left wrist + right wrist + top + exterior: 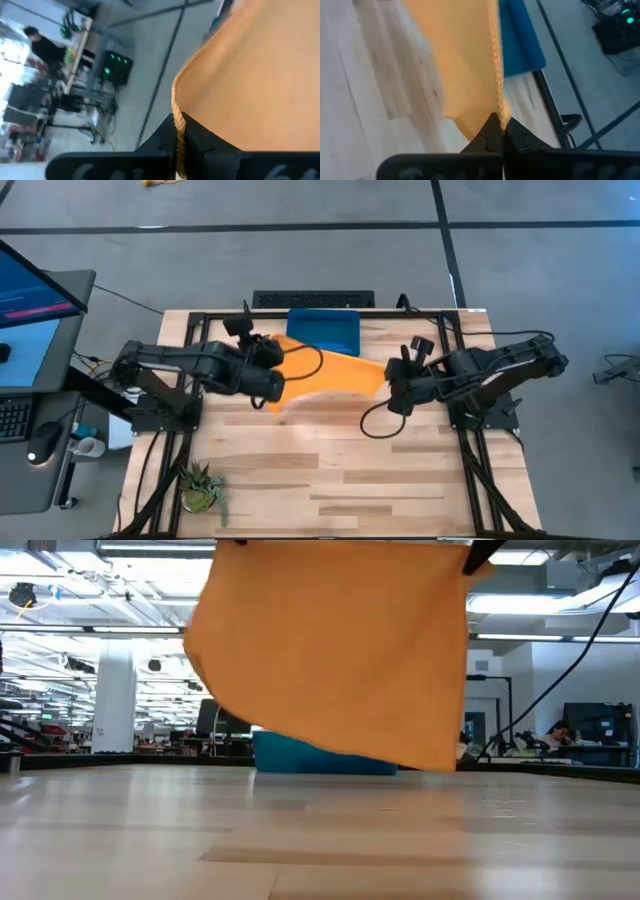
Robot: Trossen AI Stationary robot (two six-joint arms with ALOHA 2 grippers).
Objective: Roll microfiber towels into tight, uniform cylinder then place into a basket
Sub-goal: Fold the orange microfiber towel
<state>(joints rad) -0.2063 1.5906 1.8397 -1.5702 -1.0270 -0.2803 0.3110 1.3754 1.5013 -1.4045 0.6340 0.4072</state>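
The yellow-orange towel [330,650] is hanging above the counter [320,840], its edge pinched in the clamped fingers of both the left gripper [177,150] and the right gripper [501,131], seemingly at opposite corners.

Light wood table [330,470]: blue basket [325,330] at far edge, potted plant [200,485] near corner.
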